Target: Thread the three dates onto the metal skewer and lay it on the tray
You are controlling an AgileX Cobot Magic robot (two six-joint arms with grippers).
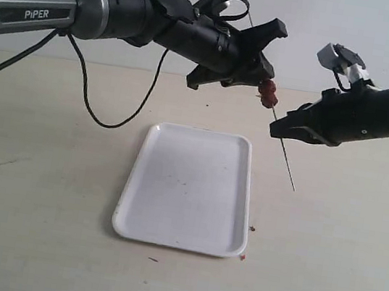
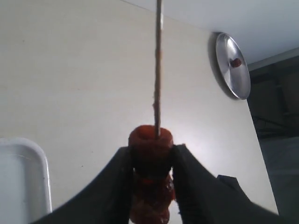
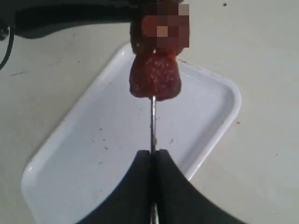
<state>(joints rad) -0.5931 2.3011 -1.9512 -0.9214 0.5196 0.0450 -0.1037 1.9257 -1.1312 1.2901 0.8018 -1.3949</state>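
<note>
The thin metal skewer [image 1: 286, 161] hangs slanted in the air to the right of the white tray [image 1: 186, 188]. Dark red dates [image 1: 267, 93] sit stacked on the skewer. My left gripper [image 1: 266, 83] is shut on the dates [image 2: 150, 147], with the skewer [image 2: 157, 70] running out beyond them. My right gripper [image 1: 277, 129] is shut on the skewer [image 3: 153, 122] lower down, a short way from the nearest date [image 3: 155, 77]; the tray [image 3: 84, 158] lies underneath. The far dates are partly hidden between the left fingers [image 2: 117, 182].
A round metal plate [image 2: 232, 65] with a small red piece on it stands on the table in the left wrist view. Small red crumbs [image 1: 253, 229] lie by the tray's right front corner. A black cable [image 1: 104, 114] hangs behind the tray.
</note>
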